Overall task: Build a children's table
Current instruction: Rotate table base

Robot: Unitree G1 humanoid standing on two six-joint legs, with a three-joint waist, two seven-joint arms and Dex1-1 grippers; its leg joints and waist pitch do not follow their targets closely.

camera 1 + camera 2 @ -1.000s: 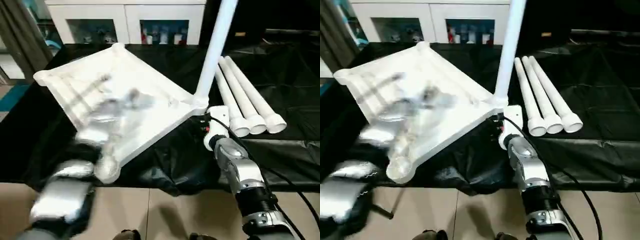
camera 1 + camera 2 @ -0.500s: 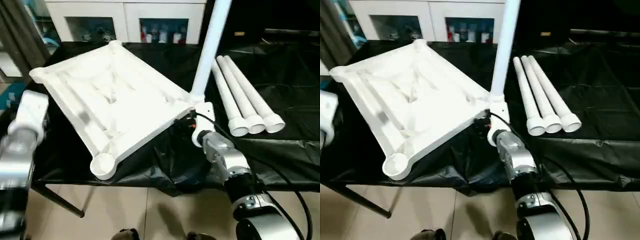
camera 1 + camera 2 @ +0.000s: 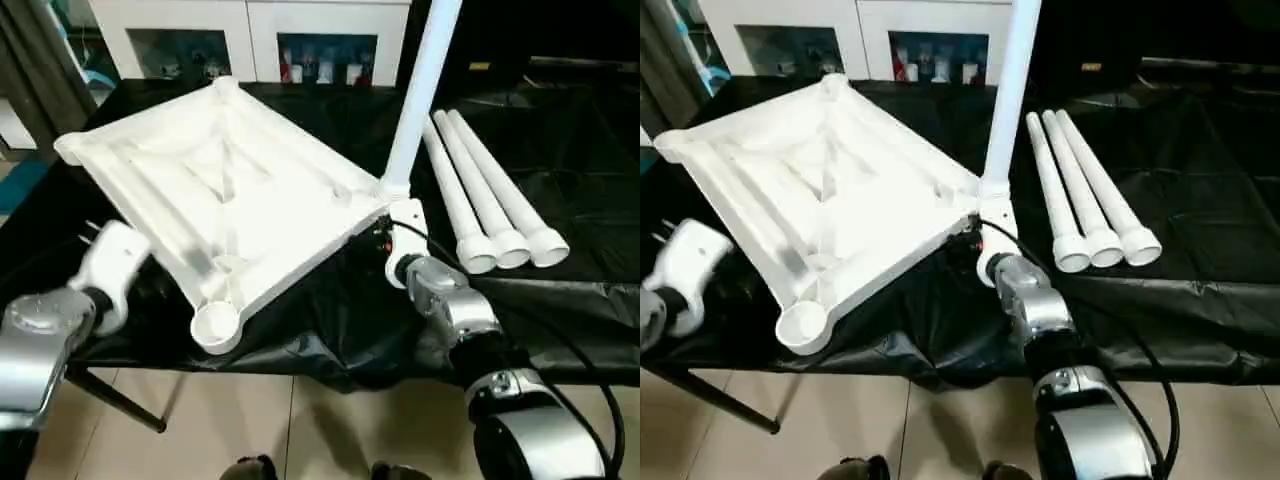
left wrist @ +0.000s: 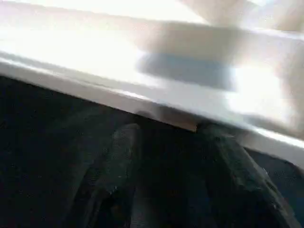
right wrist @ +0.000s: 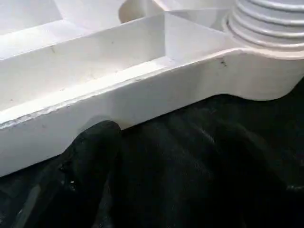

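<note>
On black cloth (image 3: 560, 300), unmarked white tabletop (image 3: 230, 190), one leg (image 3: 420, 90) upright, no legible writing

Both head eyes look forward and down from above at the upturned table top (image 3: 220, 200) on black cloth (image 3: 560, 300), while each wrist camera sits very close, facing that top's outer rim along its fingers.

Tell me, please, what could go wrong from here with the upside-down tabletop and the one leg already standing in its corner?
1. The tabletop has its near corner socket jutting past the black-covered bench; a push from either gripper could slide it off.
2. The standing leg rises right above the right gripper, at the rim; a nudge might tilt it.
3. The three loose legs could roll.
</note>
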